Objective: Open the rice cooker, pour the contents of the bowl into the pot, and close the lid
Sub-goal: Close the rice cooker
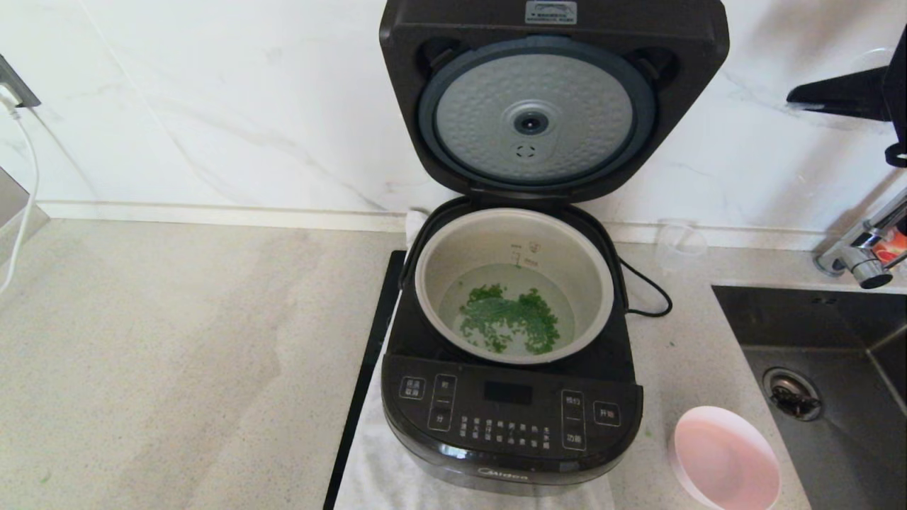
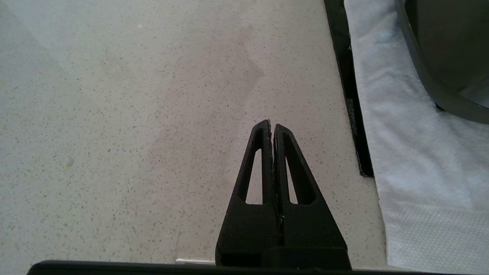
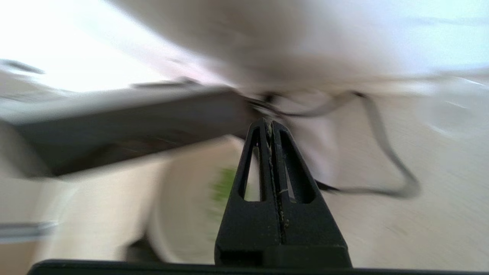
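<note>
So far two of the three steps look finished from where I sit: the rice cooker (image 1: 511, 397) stands on a white cloth (image 1: 375, 467) on the counter (image 1: 177, 354) with its lid (image 1: 553, 99) swung fully up against the marble wall, and the contents of the bowl (image 1: 509, 319) now lie at the bottom of the pot (image 1: 514, 283), green bits spread loosely in a shallow pool of clear water. That leaves only closing the lid, I judge. The bowl (image 1: 726, 460) sits upright and empty on the counter just beside the cooker's front right corner, between it and the sink (image 1: 836, 397), apart from both. The lid's underside faces me, its dimpled silver disc ringed by the grey gasket, and it looks clean. The pot is seated in the cooker body, its level marks visible on the far wall. My right gripper (image 3: 272, 124) has its jaws pressed together and carries nothing; its wrist view is smeared, yet I make out the raised lid and the pot with green inside ahead of it, so I read it as near the cooker on the right side, and the head view shows a dark arm part at the upper right edge. My left gripper (image 2: 272, 126) is parked over bare counter left of the cloth, jaws also together and empty. A small clear cup (image 1: 679, 244) stands by the wall behind the cooker's right side.
</note>
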Robot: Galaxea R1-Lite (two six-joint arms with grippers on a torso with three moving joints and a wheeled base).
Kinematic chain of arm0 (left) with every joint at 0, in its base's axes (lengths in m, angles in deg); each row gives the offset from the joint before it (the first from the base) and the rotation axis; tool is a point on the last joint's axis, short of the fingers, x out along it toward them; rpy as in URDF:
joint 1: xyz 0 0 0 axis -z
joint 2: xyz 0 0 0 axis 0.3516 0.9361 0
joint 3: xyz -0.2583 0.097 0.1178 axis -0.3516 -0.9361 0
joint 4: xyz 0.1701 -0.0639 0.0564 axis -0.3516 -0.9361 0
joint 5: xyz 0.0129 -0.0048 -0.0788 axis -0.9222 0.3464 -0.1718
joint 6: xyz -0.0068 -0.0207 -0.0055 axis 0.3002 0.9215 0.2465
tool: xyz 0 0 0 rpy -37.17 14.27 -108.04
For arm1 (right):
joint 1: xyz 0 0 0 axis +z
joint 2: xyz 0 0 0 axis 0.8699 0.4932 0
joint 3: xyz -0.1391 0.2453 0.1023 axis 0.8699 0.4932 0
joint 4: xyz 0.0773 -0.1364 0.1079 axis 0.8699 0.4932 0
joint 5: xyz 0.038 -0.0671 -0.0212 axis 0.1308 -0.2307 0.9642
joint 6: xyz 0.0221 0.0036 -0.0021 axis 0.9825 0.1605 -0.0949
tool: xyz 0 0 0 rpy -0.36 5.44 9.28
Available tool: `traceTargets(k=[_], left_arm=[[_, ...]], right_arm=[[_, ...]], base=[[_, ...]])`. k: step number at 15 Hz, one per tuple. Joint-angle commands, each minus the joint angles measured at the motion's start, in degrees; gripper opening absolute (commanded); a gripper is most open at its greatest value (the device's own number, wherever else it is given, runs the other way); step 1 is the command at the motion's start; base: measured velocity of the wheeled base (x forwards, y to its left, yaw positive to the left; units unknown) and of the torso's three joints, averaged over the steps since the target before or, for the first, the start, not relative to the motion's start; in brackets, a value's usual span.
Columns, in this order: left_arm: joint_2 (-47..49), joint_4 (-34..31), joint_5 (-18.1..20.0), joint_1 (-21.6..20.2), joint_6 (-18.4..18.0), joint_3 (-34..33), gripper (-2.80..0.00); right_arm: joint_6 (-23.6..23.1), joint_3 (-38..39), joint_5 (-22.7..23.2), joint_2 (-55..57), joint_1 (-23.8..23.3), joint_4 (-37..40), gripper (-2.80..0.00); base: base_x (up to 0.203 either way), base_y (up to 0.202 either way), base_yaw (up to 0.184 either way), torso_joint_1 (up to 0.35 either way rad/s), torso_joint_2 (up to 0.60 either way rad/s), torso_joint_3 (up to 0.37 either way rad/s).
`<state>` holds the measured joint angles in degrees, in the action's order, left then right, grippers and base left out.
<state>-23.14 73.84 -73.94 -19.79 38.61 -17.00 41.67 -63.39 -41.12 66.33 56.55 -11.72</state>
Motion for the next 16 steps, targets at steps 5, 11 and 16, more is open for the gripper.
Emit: traceTargets(k=[5, 11, 16], left_arm=[[0.0, 0.0, 0.0, 0.0, 0.0, -0.1, -2.80], [0.0, 0.0, 0.0, 0.0, 0.0, -0.1, -2.80], [0.0, 0.0, 0.0, 0.0, 0.0, -0.1, -2.80]], right_arm=[[8.8, -5.7, 14.1, 6.4, 0.4, -8.7, -2.80], [18.6, -9.1, 21.3, 11.5, 2.0, -24.0, -2.80], [18.3, -12.4, 20.9, 15.1, 4.9, -24.3, -2.80]], base=[[0.000, 0.000, 0.000, 0.000, 0.00, 0.000], [0.000, 0.000, 0.000, 0.000, 0.00, 0.000], [0.000, 0.000, 0.000, 0.000, 0.00, 0.000]])
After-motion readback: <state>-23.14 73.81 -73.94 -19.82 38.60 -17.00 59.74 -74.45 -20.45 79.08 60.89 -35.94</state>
